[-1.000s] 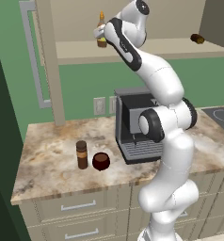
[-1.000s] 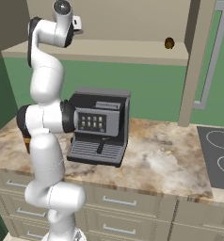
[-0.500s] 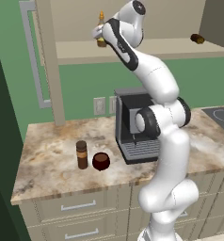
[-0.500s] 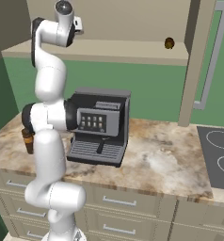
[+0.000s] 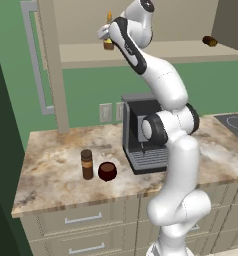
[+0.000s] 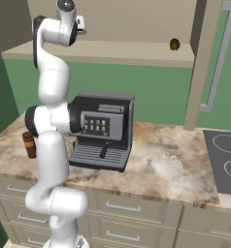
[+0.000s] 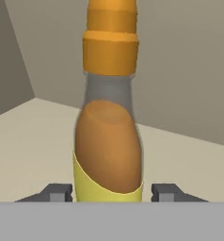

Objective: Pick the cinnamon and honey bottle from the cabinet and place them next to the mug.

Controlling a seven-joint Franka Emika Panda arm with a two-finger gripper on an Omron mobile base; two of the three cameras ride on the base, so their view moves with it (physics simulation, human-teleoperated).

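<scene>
the gripper (image 7: 109, 193) is raised to the shelf of the cabinet (image 5: 156, 50) and set level with the lower body of the honey bottle (image 7: 109, 141), which stands upright on the shelf board. in the hand view one finger tip (image 7: 57, 192) sits just left of the bottle's yellow label and the other just right of it, so the jaws bracket the bottle; whether the pads already press on it cannot be told, as a narrow gap seems to show on each side. the low, centred approach puts the grip on the widest part of the bottle, below the narrow neck, which should resist slipping.

on the counter (image 5: 51, 165) below, the cinnamon (image 5: 87, 164) stands upright just beside the mug (image 5: 107, 171), apart from it. judged from this, the first half of the task is done and the bottle is the remaining item. a coffee machine (image 5: 141, 135) stands right of the mug, so free space for the bottle appears to lie in front of or left of the pair.
</scene>
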